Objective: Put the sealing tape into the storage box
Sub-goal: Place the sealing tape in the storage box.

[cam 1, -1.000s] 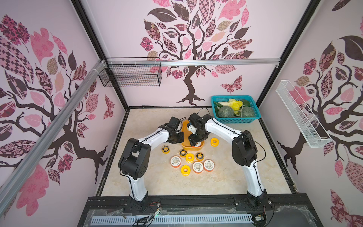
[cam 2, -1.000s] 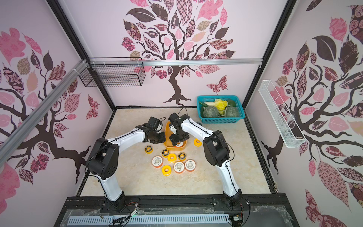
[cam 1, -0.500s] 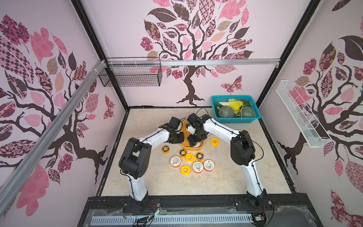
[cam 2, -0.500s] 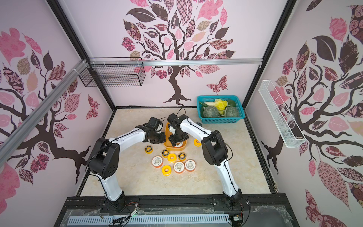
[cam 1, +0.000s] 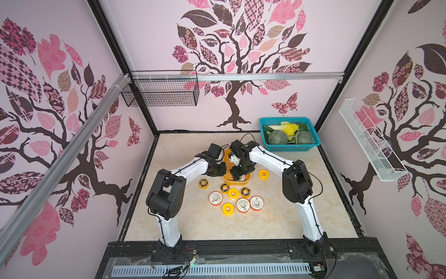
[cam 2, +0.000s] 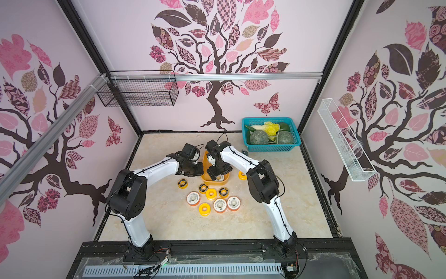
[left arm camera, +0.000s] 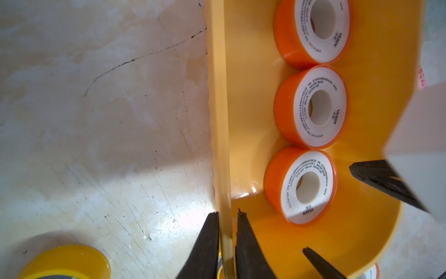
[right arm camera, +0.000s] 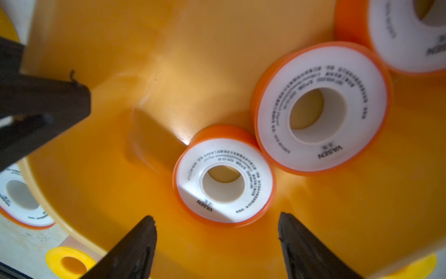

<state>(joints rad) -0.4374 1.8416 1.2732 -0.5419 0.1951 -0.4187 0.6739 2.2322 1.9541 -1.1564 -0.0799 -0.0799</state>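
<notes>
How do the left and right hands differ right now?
The left hand is shut, pinching the storage box wall; the right hand is open, holding nothing. The left hand straddles the rim; the right hand hangs over the box floor by a white-faced spool. Both are at the box.

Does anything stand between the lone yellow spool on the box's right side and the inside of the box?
Nothing lies between the yellow spool and the storage box; only its wall. The open right gripper hangs inside, where three orange-rimmed spools lie.
</notes>
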